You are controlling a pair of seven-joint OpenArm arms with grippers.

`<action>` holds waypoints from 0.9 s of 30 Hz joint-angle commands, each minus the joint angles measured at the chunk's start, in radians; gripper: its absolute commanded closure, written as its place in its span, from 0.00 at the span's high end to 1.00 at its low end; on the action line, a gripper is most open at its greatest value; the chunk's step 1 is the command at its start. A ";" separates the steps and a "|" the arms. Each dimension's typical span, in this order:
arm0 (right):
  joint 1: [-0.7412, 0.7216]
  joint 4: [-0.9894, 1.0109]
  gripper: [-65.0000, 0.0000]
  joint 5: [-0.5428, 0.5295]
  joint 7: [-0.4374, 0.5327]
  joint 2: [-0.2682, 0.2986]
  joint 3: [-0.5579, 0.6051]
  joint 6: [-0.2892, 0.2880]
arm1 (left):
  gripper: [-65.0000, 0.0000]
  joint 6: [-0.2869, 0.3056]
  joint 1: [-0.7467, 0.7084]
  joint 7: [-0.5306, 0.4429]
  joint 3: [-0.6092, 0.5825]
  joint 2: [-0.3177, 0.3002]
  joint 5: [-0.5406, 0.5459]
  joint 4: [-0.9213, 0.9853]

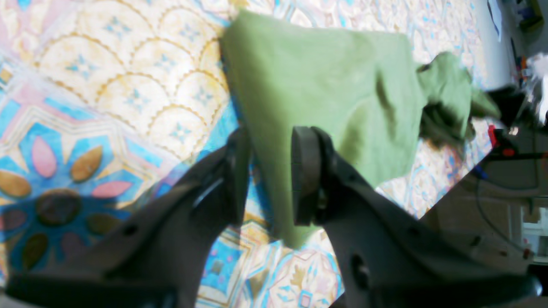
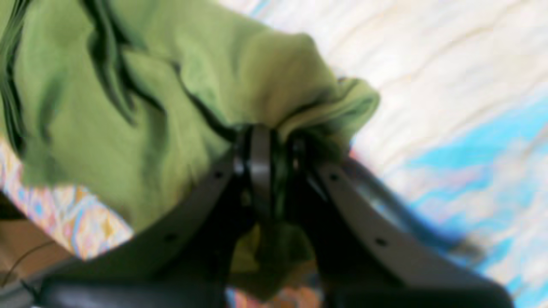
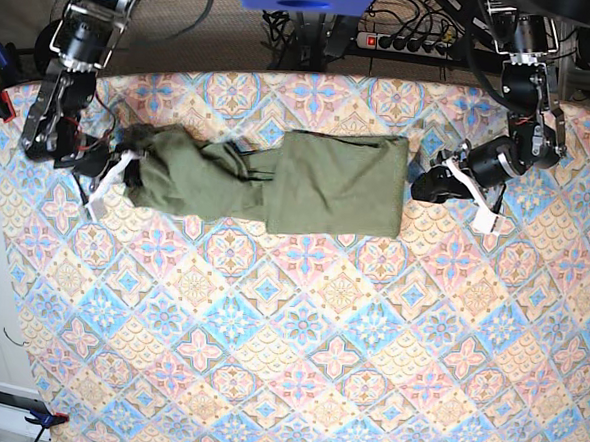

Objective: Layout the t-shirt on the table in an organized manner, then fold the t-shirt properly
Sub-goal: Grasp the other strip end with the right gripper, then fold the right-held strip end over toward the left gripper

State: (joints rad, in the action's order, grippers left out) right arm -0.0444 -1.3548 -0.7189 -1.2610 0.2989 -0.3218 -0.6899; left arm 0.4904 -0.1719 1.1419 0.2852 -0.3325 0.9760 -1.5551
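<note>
Across the far half of the table [image 3: 296, 361], one olive-green t-shirt [image 3: 277, 185] lies stretched sideways between two grippers.

Its wide hem end lies flat and smooth as a neat rectangle towards the left arm, while the other end narrows into a rumpled, creased bundle towards the right arm (plain cloth, no print visible). The right gripper [image 2: 274, 149] is clamped on a bunched fold of the t-shirt, fabric squeezed between its jaws and spilling over them. The left gripper [image 1: 269, 175] hovers above the table by the hem end of the t-shirt, the jaws standing partly apart with no cloth between them. Count: one shirt, one table with a blue, pink and cream tile pattern, two grippers.
</note>
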 commanded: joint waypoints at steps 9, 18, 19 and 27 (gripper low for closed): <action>-0.030 -0.053 0.02 -0.034 0.013 0.010 0.003 -0.008 | 0.23 0.006 0.010 -0.016 -0.004 -0.010 0.019 -0.012; -0.048 -0.328 0.02 -0.037 0.011 -0.042 0.177 -0.008 | 0.23 0.004 0.013 -0.115 -0.148 0.039 -0.118 -0.012; -0.055 -0.340 0.02 -0.037 0.011 -0.048 0.207 -0.008 | 0.23 0.004 0.016 -0.127 -0.169 0.051 -0.137 -0.012; -0.090 -0.407 0.02 -0.035 0.014 -0.088 0.404 -0.008 | 0.23 -0.002 0.068 -0.191 -0.258 0.134 -0.226 0.118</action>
State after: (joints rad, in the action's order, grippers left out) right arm -0.1081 -1.7378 -0.7223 -1.2766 0.2062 0.0868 -0.6952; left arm 0.4927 -0.1184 0.9558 0.0246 -0.1925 0.7429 -1.4269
